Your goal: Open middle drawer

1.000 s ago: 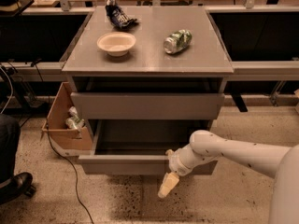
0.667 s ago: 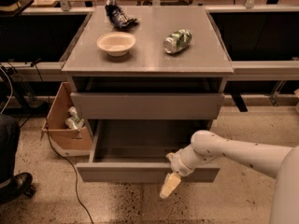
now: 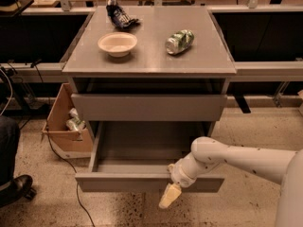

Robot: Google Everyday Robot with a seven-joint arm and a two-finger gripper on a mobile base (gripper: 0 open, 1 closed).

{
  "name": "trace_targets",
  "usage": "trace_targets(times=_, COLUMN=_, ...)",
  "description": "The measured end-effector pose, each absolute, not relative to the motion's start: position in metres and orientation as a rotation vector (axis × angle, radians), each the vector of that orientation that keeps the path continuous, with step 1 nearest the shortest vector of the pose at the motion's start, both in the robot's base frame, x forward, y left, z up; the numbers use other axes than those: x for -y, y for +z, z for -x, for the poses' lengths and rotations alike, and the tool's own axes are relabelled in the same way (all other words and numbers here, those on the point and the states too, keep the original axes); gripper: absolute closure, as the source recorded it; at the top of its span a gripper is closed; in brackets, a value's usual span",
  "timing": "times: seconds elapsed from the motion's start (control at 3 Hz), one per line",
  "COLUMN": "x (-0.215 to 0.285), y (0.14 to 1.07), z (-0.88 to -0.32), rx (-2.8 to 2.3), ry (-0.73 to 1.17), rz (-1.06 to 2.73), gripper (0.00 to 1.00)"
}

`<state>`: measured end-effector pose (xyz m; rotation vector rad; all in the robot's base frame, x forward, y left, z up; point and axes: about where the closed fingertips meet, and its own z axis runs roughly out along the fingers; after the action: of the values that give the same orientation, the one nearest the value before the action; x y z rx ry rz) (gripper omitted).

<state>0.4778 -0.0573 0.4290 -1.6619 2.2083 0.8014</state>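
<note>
The middle drawer (image 3: 142,182) is pulled well out of the grey cabinet (image 3: 149,65), showing its shallow grey tray interior (image 3: 147,148). My gripper (image 3: 170,194) is at the drawer's front panel, right of its centre, reaching over the top edge and hanging down in front of it. My white arm (image 3: 236,160) comes in from the right. The taller-fronted drawer (image 3: 149,107) above sits nearly closed.
On the cabinet top lie a white bowl (image 3: 117,43), a crushed green can (image 3: 180,41) and a dark snack bag (image 3: 119,15). A cardboard box (image 3: 64,122) with cans stands to the left. A person's leg and shoe (image 3: 12,174) are at the far left, with a cable on the floor.
The middle drawer has slid further out toward the camera. My gripper has moved with its front panel, toward the camera.
</note>
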Motion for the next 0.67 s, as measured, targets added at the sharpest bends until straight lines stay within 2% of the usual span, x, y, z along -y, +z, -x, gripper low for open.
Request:
trace_targets(times=0.33, x=0.0559, y=0.4299, z=-0.4693, rx=-2.213, ry=0.823, rz=1.674, gripper=0.08)
trace_targets(times=0.67, x=0.0557, y=0.4311, z=-0.4665, rx=-2.214, ry=0.831, rz=1.679, gripper=0.17)
